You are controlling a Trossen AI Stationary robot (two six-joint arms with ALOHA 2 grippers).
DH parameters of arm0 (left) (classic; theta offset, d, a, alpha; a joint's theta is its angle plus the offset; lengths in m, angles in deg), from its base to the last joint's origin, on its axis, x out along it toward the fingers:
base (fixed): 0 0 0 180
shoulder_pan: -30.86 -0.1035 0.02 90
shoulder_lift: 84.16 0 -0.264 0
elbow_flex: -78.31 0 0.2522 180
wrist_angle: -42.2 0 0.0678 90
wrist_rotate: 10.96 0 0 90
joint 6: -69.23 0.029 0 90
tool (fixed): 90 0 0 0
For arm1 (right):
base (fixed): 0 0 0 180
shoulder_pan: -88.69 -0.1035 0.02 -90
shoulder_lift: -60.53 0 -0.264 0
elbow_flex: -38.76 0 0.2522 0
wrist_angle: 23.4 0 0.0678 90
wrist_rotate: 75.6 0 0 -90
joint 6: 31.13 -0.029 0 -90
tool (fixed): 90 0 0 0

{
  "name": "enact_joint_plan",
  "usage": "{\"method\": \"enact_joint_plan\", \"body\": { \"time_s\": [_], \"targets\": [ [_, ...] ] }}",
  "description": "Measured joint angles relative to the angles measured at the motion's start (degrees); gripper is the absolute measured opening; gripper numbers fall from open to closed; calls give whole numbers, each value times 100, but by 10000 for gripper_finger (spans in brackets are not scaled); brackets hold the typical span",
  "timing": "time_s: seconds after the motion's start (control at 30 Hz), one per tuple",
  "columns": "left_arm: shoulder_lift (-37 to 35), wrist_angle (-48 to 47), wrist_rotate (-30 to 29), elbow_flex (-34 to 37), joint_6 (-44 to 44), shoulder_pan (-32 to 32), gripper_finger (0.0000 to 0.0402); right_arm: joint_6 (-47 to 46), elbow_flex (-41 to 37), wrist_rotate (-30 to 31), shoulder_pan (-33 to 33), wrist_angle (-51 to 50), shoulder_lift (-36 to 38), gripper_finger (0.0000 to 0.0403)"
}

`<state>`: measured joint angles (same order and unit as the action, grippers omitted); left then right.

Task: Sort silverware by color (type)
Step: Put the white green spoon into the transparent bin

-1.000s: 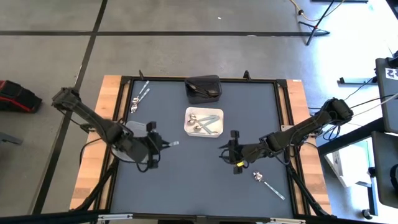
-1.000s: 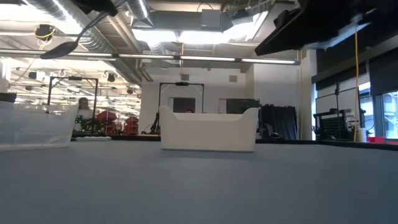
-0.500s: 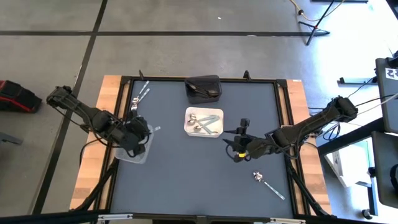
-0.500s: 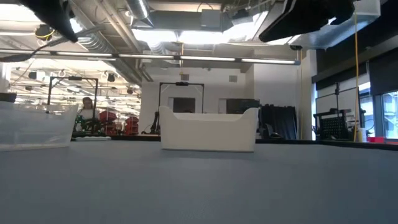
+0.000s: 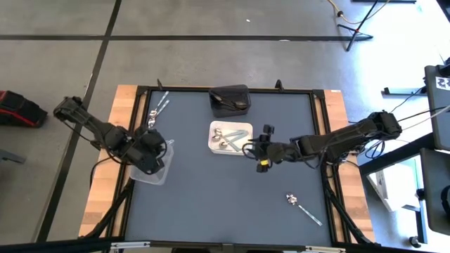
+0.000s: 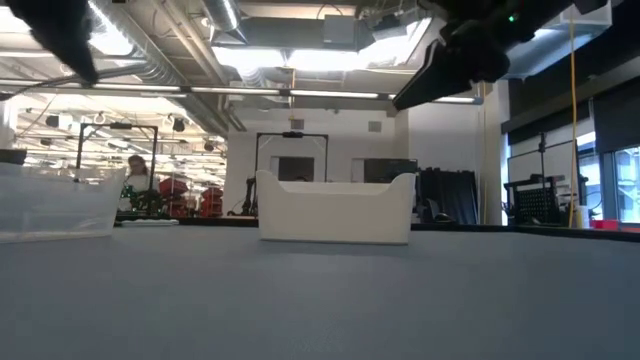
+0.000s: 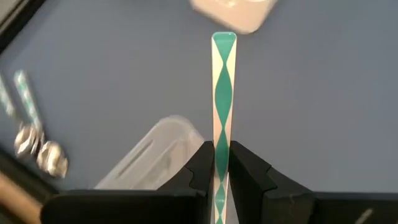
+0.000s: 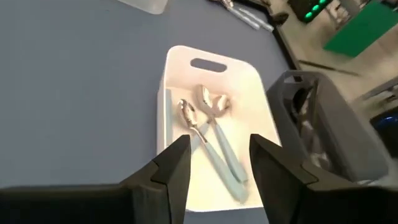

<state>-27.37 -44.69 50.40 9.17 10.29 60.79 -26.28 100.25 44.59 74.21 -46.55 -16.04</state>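
Blue-grey matting covers the work table (image 5: pixel 211 197) where I am sorting spoons, workshop lights showing beyond its far edge. My left gripper (image 7: pixel 222 163) is clamped on a spoon with a green-and-white patterned handle (image 7: pixel 224 81), the handle running straight out ahead of the fingers, and it hangs over the clear container (image 5: pixel 150 169) at the table's left edge. To finish this step well, I judge I should centre the spoon over the container's opening, lower it inside the rim, then release, so it does not bounce onto the mat. My right gripper (image 8: pixel 211 165) is spread and empty, poised just short of the white tray (image 8: pixel 245 74), where silver spoons (image 8: pixel 208 109) with pale handles lie directly ahead of its fingers. A dark bin (image 5: pixel 230 100) sits beyond that tray. Loose spoons (image 5: pixel 159 107) wait at the far-left corner, past my left gripper, and one more spoon (image 5: pixel 302 208) lies behind my right gripper, near the table's front.
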Motion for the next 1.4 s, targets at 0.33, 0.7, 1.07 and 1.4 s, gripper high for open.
{"method": "enact_joint_plan", "body": {
  "time_s": [0.33, 0.7, 1.07, 1.4],
  "targets": [
    [0, -528, 589, 536, -1920, 516, 33, -1272, 122, -1122, 530, 256, -112, 156],
    [0, -286, 1018, 1075, -2359, 564, 33, -1363, 1799, -2080, 1324, -1679, -1408, 156],
    [-1, -266, 832, 1075, -2303, 564, 33, -1331, 3558, -2114, 1504, -3549, -2689, 156],
    [-2, -112, 820, 1075, -2305, 562, 33, -1245, 3585, -2226, 1499, -3563, -2704, 156]
  ]
}}
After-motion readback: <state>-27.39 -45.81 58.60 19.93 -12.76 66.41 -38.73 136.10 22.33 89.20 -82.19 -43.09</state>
